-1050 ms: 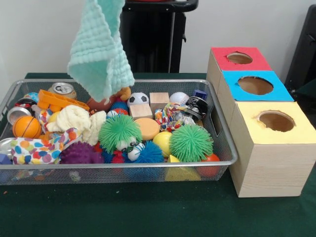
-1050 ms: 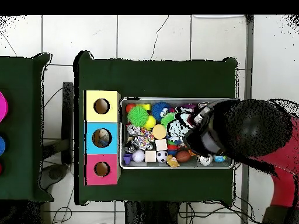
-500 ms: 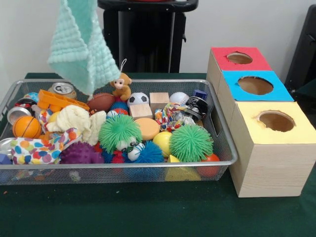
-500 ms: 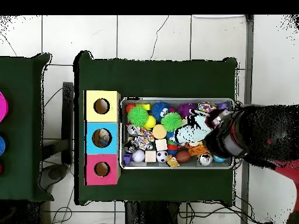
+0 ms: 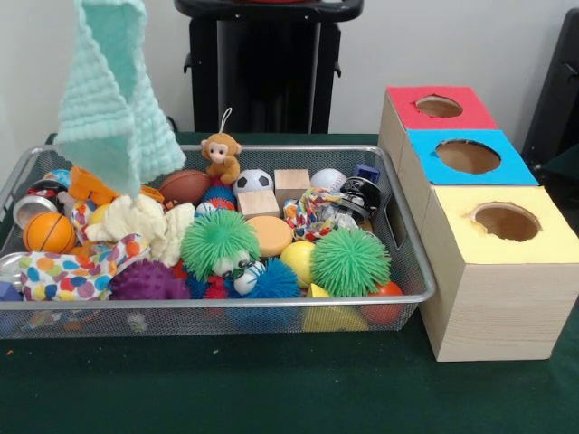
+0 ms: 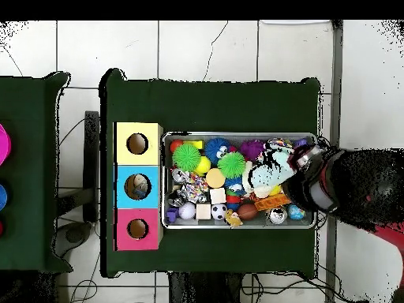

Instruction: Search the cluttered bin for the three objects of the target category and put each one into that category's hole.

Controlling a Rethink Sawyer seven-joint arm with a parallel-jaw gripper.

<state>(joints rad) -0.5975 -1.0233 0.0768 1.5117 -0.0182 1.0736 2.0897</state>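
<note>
A mint-green cloth hangs lifted above the left end of the wire bin in the front view, its top leaving the picture; the pincer gripping it is hidden, so its spread cannot be told; three holed boxes stand beside the bin.

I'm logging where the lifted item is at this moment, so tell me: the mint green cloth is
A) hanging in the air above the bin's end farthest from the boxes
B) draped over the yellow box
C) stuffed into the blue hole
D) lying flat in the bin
A: the mint green cloth hangs from above the frame over the wire bin, at the end farthest from the three boxes.
</note>
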